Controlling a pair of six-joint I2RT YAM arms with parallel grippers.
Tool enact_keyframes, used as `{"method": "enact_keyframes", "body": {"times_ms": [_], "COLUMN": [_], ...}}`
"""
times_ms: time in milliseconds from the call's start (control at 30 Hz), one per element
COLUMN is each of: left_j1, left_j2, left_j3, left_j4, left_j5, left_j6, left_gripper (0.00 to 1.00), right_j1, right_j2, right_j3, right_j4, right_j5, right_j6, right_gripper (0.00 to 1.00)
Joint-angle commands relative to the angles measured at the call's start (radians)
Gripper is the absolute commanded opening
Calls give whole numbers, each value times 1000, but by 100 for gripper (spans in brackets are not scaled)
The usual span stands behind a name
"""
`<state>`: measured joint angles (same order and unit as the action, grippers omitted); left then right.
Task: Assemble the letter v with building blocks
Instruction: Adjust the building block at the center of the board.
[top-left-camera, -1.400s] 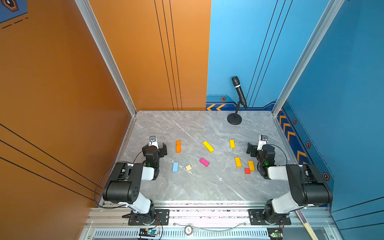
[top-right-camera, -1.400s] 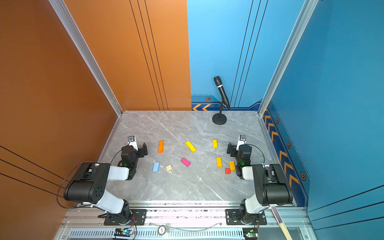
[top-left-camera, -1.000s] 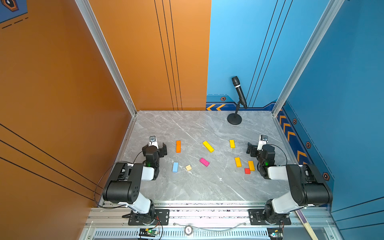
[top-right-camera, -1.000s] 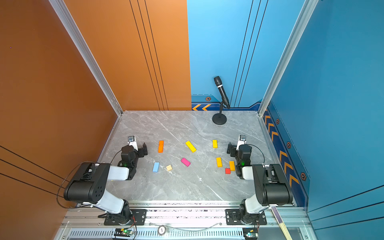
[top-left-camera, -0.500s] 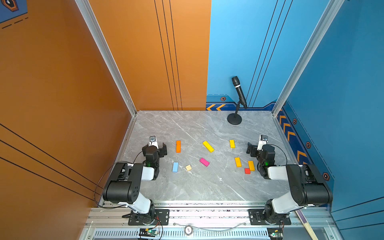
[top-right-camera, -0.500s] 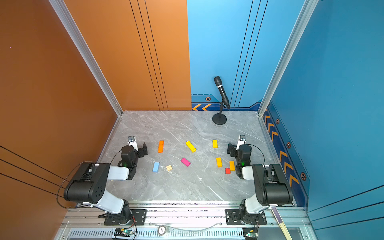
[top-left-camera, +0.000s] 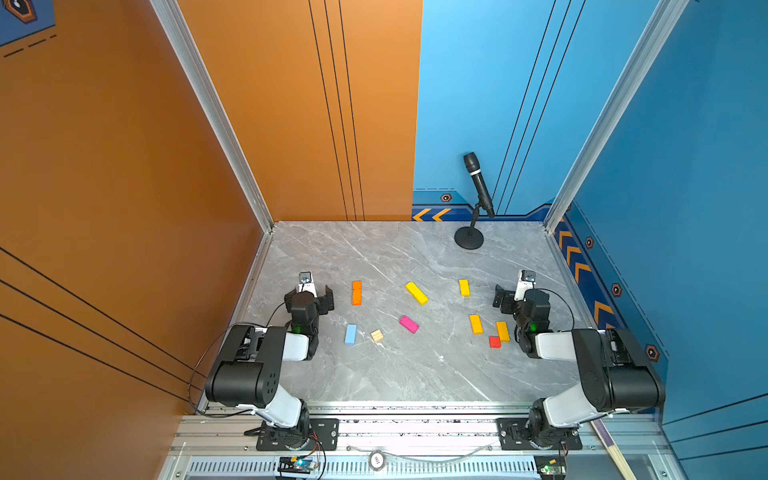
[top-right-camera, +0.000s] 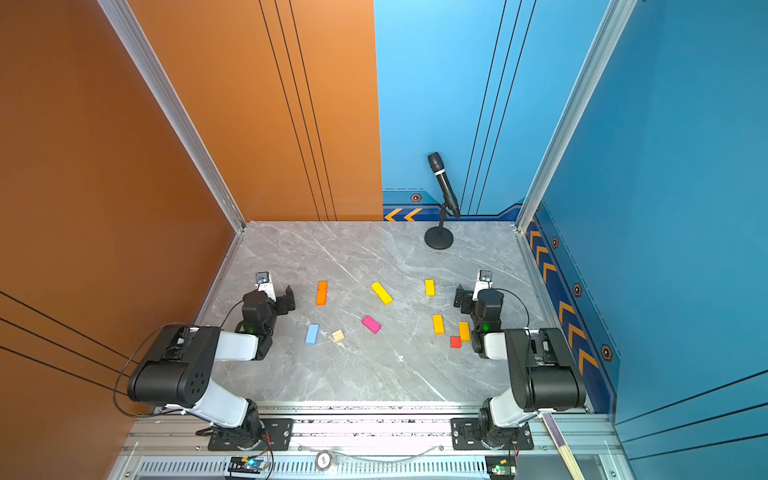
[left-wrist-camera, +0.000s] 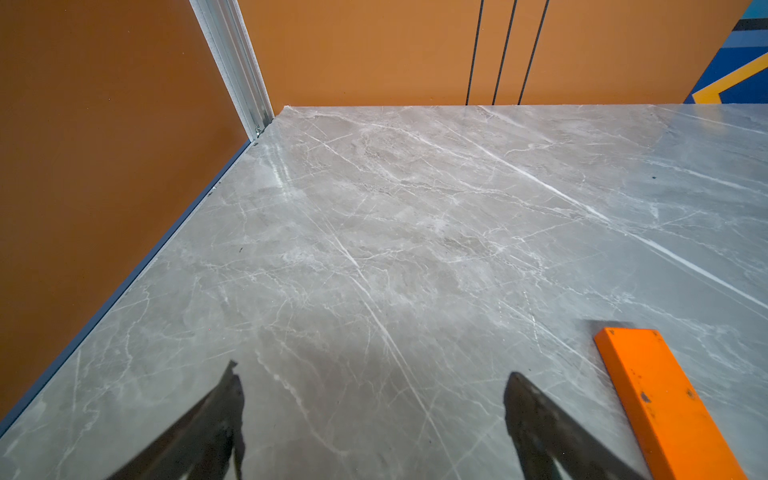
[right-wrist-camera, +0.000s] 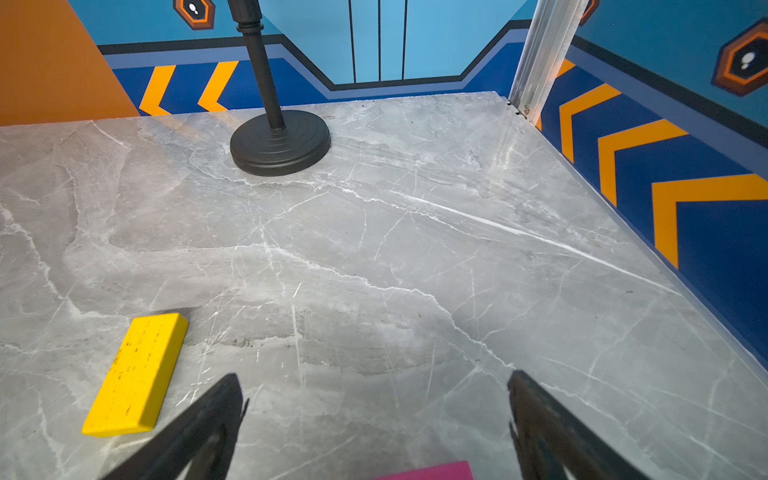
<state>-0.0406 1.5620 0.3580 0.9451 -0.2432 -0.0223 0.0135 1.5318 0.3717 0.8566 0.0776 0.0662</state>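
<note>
No V yet, and both arms sit low on the marble table (top-left-camera: 374, 374). The left gripper (left-wrist-camera: 372, 371) and right gripper (right-wrist-camera: 372, 375) are spread wide with only bare table between the left fingers and the edge of something pink between the right ones.

Take the pink brick (top-left-camera: 409, 324) as dial centre and the back wall as 12:
- orange brick (top-left-camera: 356, 292) at 10
- long yellow brick (top-left-camera: 416, 293) at 12
- short yellow brick (top-left-camera: 464, 287) at 2
- light blue brick (top-left-camera: 350, 334) and wood cube (top-left-camera: 377, 336) at 9
- amber brick (top-left-camera: 476, 324) and outer amber brick (top-left-camera: 502, 331) at 3
- red cube (top-left-camera: 494, 342) nearer 4, maybe touching the outer one, hard to tell from up there

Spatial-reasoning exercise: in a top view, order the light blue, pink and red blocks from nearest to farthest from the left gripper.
1. light blue block, near the left gripper.
2. pink block, mid-table.
3. red block, by the right arm.
</note>
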Motion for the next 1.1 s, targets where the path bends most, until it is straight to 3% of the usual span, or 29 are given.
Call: {"method": "enact_keyframes", "body": {"times_ms": [0, 300, 533, 800, 1067], "left_j1": [-3, -5, -13, -72, -164], "left_j2": [0, -19, -225, -420, -454], "left_j3": [13, 16, 45, 205, 449], "left_j4": [-12, -23, -247, -689, -1168], "left_j5": [-10, -38, -87, -101, -106], "left_j6": [10, 5, 0, -17, -123], "left_gripper": [98, 98, 93, 88, 79], "right_j1": [-3, 4, 23, 83, 180], "right_j2": [1, -4, -98, -326, -550], "right_j3": [19, 28, 94, 150, 261], "right_j4": [-9, -22, -216, -472, -801], "right_j5": [-15, 27, 53, 106, 110], "right_j6": [-12, -7, -22, -52, -32], "right_gripper": [99, 99, 100, 100, 100]}}
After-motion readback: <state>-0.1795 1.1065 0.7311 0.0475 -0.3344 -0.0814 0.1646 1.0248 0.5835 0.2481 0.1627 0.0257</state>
